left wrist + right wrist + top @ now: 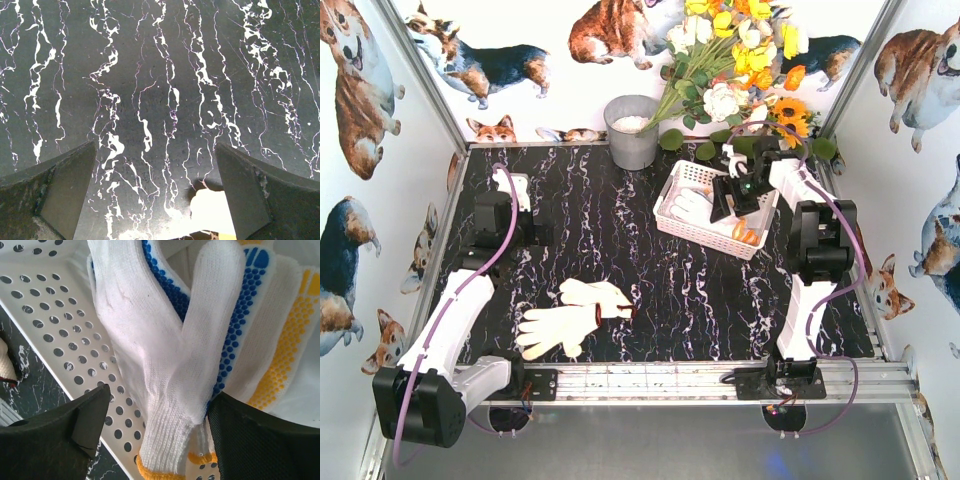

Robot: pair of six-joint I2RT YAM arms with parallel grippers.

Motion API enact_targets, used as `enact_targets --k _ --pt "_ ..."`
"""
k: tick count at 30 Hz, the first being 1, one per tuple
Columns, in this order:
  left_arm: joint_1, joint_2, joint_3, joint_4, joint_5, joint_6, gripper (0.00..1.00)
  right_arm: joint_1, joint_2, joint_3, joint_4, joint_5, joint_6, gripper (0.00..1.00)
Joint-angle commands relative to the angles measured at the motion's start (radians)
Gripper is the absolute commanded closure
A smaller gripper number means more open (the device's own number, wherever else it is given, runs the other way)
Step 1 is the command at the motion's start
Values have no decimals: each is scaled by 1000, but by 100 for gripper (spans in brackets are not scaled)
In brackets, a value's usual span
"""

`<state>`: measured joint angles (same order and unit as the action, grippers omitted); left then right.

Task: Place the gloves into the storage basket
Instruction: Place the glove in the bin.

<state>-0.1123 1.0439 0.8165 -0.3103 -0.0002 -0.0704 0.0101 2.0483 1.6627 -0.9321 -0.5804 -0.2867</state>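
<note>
the storage basket [703, 237] sits on the black marbled table [620, 260] toward its far right corner, turned at an angle to the edges. the right gripper [744, 196] hangs over the basket's right half, close above the gloves inside. seen from the right wrist, its jaws stand wide. a white glove [150, 350] lies lengthwise between the two dark fingers [70, 430], its orange-yellow hemmed cuff nearest the camera. bare perforated basket wall shows between this glove and the left finger, so nothing is pinched. the right finger's tip is touching the glove's edge or just beside it; i cannot tell which. beside and under it lie a blue-dotted glove [240, 325] and a yellow-dotted glove [285, 355], all overlapping on the basket floor. in the top view an orange cuff [745, 235] shows at the basket's near right corner.

two loose gloves [570, 318] lie flat on the table by its near edge, left of the middle. they overlap each other and are well apart from the basket and from both grippers.

the left gripper [156, 147] is over the far left part of the table, jaws spread wide, with almost only marbled tabletop between them. a small cream scrap [212, 210] with a yellow edge shows at the bottom of the left wrist view, just beside the right-hand finger; too little shows to say what it is.

a grey metal bucket [633, 130] stands at the far edge, left of the basket. a spray of yellow and white flowers [730, 60] leans over the far right corner.
</note>
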Motion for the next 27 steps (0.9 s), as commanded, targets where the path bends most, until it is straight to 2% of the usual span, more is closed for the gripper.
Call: enact_targets --k 1,5,11,17,21,27 --pt "8 -19 6 19 14 2 0 -8 -67 34 -32 -23 23 23" --pt "7 -19 7 19 20 0 0 -14 -77 0 -24 11 39 30" --pt "8 -21 6 20 24 -2 0 -24 -102 -26 -26 35 70 64" --pt "8 -22 6 20 27 -2 0 -26 -98 -17 -43 15 120 86" --pt "8 -22 6 20 28 -2 0 -27 -92 -37 -33 8 135 88" --pt "8 -22 6 20 31 -4 0 -26 -89 -100 9 94 125 90"
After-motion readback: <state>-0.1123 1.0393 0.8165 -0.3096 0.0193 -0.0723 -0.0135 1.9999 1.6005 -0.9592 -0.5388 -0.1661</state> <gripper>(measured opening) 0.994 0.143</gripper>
